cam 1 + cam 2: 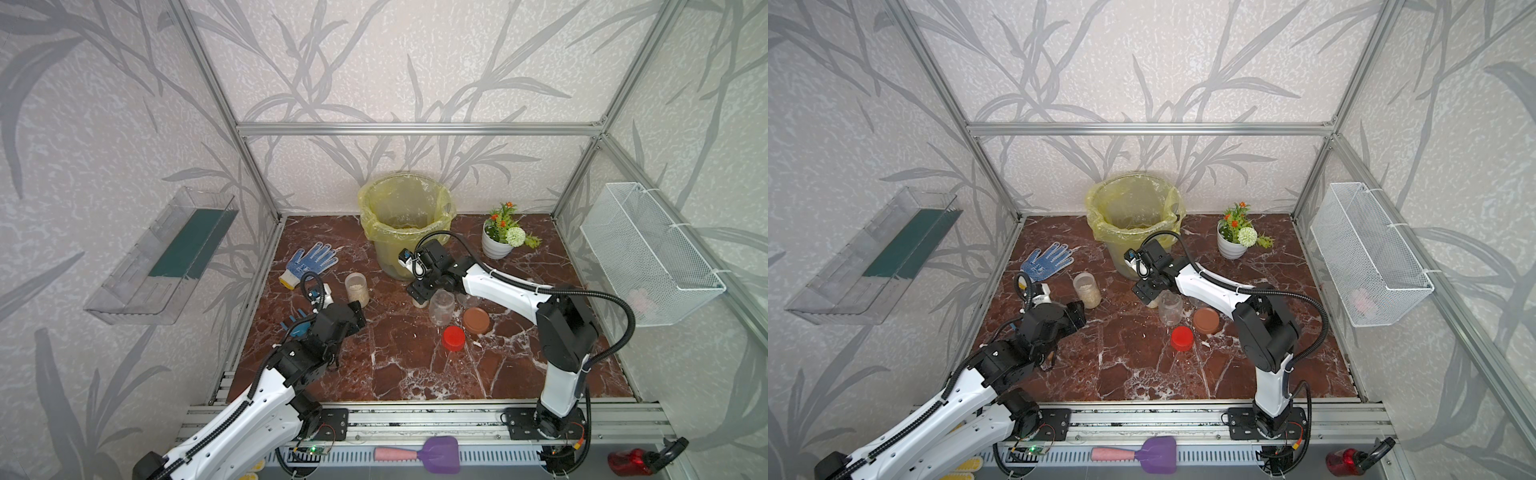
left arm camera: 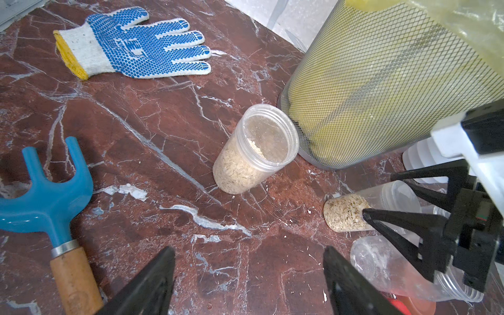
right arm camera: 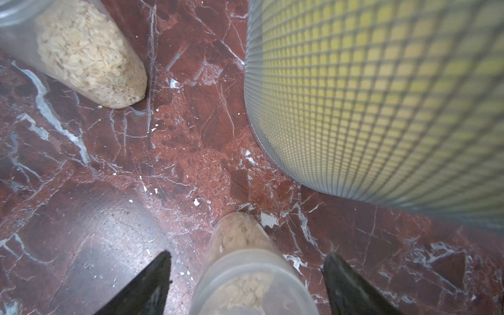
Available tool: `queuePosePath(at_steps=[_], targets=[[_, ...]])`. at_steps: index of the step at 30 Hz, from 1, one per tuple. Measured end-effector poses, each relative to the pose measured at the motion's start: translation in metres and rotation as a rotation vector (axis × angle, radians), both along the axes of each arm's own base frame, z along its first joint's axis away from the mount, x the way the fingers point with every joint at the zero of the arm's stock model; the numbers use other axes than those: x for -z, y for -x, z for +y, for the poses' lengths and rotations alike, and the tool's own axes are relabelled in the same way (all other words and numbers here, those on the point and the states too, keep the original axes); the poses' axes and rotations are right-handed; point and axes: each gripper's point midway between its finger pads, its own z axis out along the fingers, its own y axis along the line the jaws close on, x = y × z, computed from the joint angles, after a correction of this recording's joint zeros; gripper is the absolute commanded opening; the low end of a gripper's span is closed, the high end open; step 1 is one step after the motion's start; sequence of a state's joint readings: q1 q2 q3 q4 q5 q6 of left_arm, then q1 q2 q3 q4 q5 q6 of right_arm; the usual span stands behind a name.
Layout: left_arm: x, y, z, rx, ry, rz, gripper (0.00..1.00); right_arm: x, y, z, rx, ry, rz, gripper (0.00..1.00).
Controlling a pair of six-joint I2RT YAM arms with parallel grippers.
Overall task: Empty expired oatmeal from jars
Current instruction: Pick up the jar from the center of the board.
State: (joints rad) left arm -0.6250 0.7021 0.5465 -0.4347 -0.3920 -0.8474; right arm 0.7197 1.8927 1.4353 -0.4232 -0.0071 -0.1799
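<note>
While the right gripper (image 3: 246, 253) hangs nose-down over the slim jar (image 3: 240, 240), we can see its fingers sitting either side of the jar with a sliver of table showing on each side. So it's open and hasn't got hold of anything. That slim jar stands upright on the marble table (image 3: 191, 122) just in front of the bin (image 1: 388, 259), lid off, with oatmeal (image 3: 237, 234) filling its lower part.

The left gripper (image 2: 248, 248) is spread wide as well, and we only see bare table between its fingers. It hovers near the wide jar (image 1: 356, 289), which stands open with a good load of oatmeal in it, close to the foot of the bin on the glove (image 1: 309, 262) side.

We also spot an empty jar (image 1: 441, 307) right beside the slim one. The brown lid (image 1: 476, 320) and red lid (image 1: 453, 338) lie loose on the table next to it, a bit closer to the robot's base.
</note>
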Motion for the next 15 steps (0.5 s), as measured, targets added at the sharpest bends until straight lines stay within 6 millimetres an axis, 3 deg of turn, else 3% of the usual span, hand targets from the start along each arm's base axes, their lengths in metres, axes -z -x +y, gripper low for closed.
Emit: queuePosePath(at_steps=[4, 8, 15], targets=[[-0.001, 0.0, 0.001, 0.0, -0.001, -0.004, 0.83, 0.005, -0.003, 0.0, 0.011, 0.003, 0.009, 0.78], [-0.001, 0.0, 0.001, 0.0, -0.001, -0.005, 0.83, 0.009, -0.004, -0.001, 0.019, 0.005, 0.019, 0.61], [0.002, 0.001, 0.001, 0.002, -0.01, 0.0, 0.83, 0.011, -0.006, 0.001, 0.025, 0.001, 0.023, 0.41]])
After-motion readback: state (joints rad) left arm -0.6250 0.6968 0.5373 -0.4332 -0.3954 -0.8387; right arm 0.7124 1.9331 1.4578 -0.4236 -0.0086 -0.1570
